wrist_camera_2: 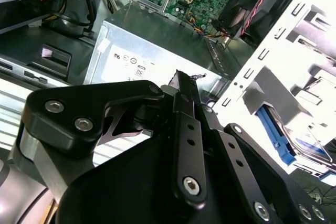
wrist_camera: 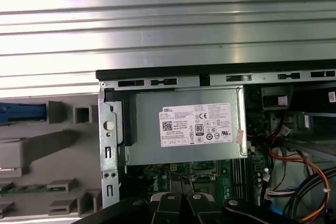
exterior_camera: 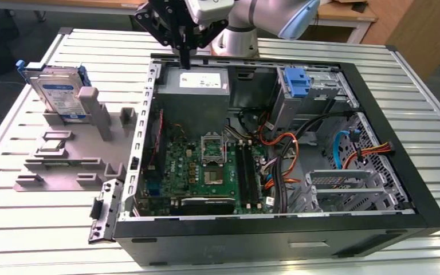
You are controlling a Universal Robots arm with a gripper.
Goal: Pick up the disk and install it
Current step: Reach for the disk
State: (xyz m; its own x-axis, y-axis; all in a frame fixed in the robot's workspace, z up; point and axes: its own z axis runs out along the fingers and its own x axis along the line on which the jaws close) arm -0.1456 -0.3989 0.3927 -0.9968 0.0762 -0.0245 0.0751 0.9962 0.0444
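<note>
One disk (exterior_camera: 55, 91), framed in its blue carrier, is seen standing upright in the grey fixture (exterior_camera: 59, 154) at the exterior view's left. It is set on the slatted table (exterior_camera: 21, 217), outside the open computer case (exterior_camera: 281, 226) and well apart from the arm. Further right, the gripper (exterior_camera: 185, 62) is held above the case's far edge with its fingers (wrist_camera_2: 184, 103) pointed down and pressed together; nothing is pinched between them. Directly below it, the grey power supply (wrist_camera: 189, 129) with its white label is seen, and the green motherboard (exterior_camera: 204, 166) is exposed beside that. Toward the exterior view's right, a blue plastic bracket (exterior_camera: 298, 83) is fixed to the metal drive bay, and a metal drive cage (exterior_camera: 342, 189) is seen near the case's front.
</note>
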